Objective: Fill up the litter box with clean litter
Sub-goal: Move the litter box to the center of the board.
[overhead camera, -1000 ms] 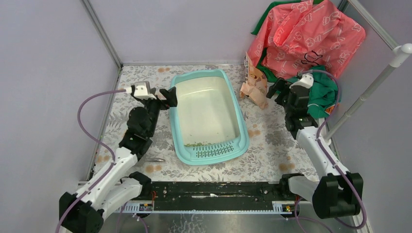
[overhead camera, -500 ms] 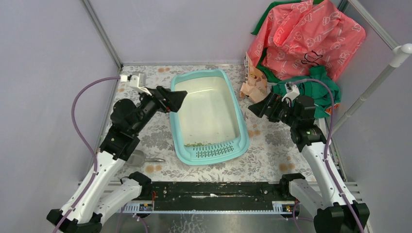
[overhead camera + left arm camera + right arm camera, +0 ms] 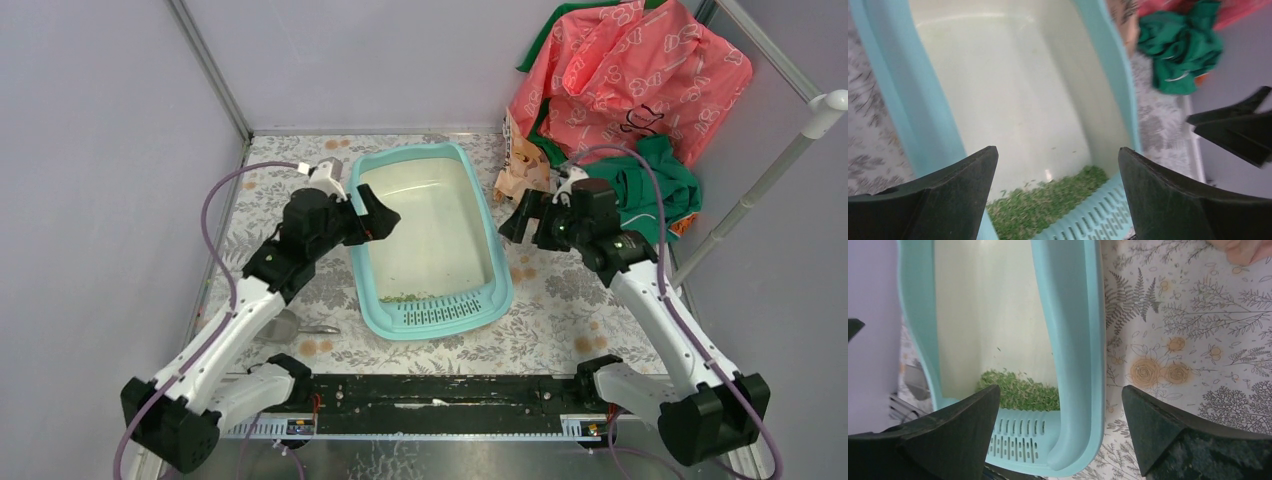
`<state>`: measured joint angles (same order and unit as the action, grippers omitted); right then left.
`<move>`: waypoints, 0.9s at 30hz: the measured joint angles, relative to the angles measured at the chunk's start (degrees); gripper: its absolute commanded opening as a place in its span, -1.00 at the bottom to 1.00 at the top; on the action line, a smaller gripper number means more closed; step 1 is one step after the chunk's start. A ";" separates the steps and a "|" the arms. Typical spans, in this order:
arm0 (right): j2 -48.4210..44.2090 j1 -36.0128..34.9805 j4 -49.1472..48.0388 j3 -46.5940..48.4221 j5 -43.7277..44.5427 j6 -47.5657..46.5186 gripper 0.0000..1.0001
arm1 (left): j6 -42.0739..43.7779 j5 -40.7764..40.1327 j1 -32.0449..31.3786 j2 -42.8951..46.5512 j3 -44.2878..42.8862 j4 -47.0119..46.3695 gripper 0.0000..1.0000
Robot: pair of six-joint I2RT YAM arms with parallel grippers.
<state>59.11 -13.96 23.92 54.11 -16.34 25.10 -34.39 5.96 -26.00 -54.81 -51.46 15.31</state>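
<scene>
Litter box, barely filled with clean litter; left gripper and right gripper, wide open and empty, have swung inward to flank it.

The flower-printed tabletop carries a teal litter box at its middle and a grey scoop near the left front. A pink bag and green cloth sit far right.

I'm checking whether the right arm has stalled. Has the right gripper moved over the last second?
Yes. The right gripper has swung away from the green cloth toward the litter box, and is now close to its right rim.
</scene>
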 measured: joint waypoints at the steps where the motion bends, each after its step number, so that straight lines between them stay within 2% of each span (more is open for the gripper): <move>1: 1.44 -2.14 0.66 0.63 1.81 -0.55 1.00 | 0.13 -0.70 -0.02 -1.81 -0.31 0.90 0.97; 6: 6.47 -6.64 1.18 1.44 5.60 -2.62 0.96 | 1.42 -5.46 -0.66 -9.53 -3.39 6.43 0.97; 9: 7.61 -7.17 1.09 1.33 6.23 -3.30 0.91 | 2.01 -8.55 -0.66 -9.81 -4.13 9.29 0.97; 12: 6.56 -7.19 -0.09 -0.35 6.25 -3.15 0.75 | 2.23 -10.91 -0.70 -8.37 -4.74 11.67 0.86; 14: 4.68 -7.28 -1.01 -2.60 6.43 -2.23 0.56 | 2.34 -11.96 -0.76 -6.73 -4.87 12.85 0.79; 16: 2.40 -7.30 -1.31 -4.81 6.43 -1.29 0.22 | 2.32 -12.79 -0.85 -4.98 -4.87 14.25 0.68; 17: 1.46 -7.30 -1.49 -5.62 6.40 -0.79 0.12 | 2.29 -13.05 -0.90 -4.17 -4.87 15.06 0.54; 20: -0.09 -7.32 -1.53 -6.56 6.62 0.59 0.01 | 1.88 -13.46 -0.96 -1.97 -4.76 16.94 -0.06; 22: -0.48 -7.37 -1.62 -6.86 7.93 0.98 -0.05 | 1.38 -13.88 -0.96 -0.81 -4.35 17.88 -0.36; 25: -0.11 -7.37 -1.62 -7.15 10.78 1.36 -0.23 | 1.25 -14.84 -0.96 0.66 -2.73 19.02 -0.52; 27: 1.62 -7.37 -2.10 -7.13 12.41 1.51 -0.38 | 1.05 -15.56 -0.96 0.72 -1.70 19.37 -0.54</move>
<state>60.73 -21.32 21.82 46.98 -3.92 26.61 -33.34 -9.61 -26.96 -54.08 -53.17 34.68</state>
